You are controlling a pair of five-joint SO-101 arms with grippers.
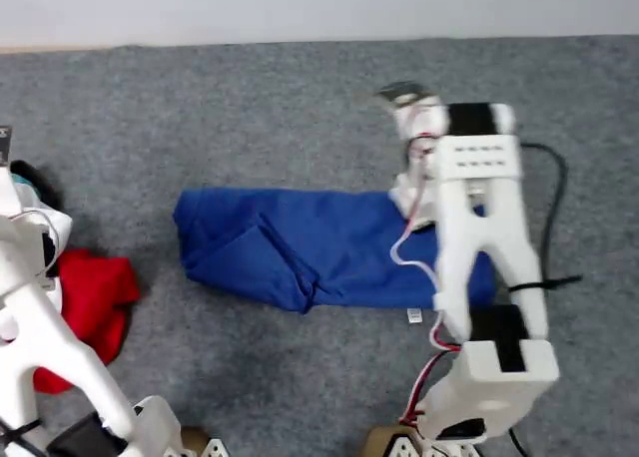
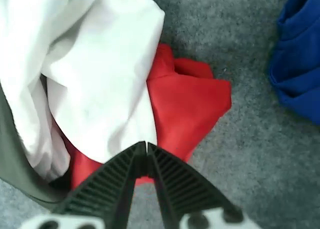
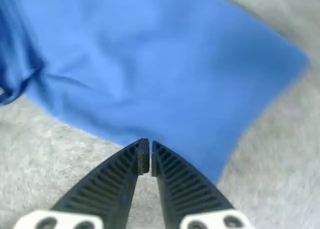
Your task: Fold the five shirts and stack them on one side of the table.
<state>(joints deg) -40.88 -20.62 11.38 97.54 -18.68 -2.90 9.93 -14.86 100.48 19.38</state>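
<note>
A blue shirt (image 1: 300, 242) lies folded into a long band across the middle of the grey table. My right gripper (image 3: 145, 151) is shut, its tips at the edge of the blue shirt (image 3: 150, 64), with no cloth showing between them. From above, the right arm (image 1: 479, 208) covers the band's right end. At the table's left side a red shirt (image 1: 90, 297) lies crumpled. My left gripper (image 2: 146, 146) hangs shut just above the red shirt (image 2: 195, 104) and a white shirt (image 2: 90, 64) that overlaps it. One end of the blue shirt (image 2: 300, 64) shows farther off.
An olive-grey garment (image 2: 10, 154) lies under the white one. The left arm (image 1: 40, 337) rises from the front left corner. A black cable (image 1: 551, 193) runs beside the right arm. Bare grey table (image 1: 250, 108) stretches behind the blue shirt.
</note>
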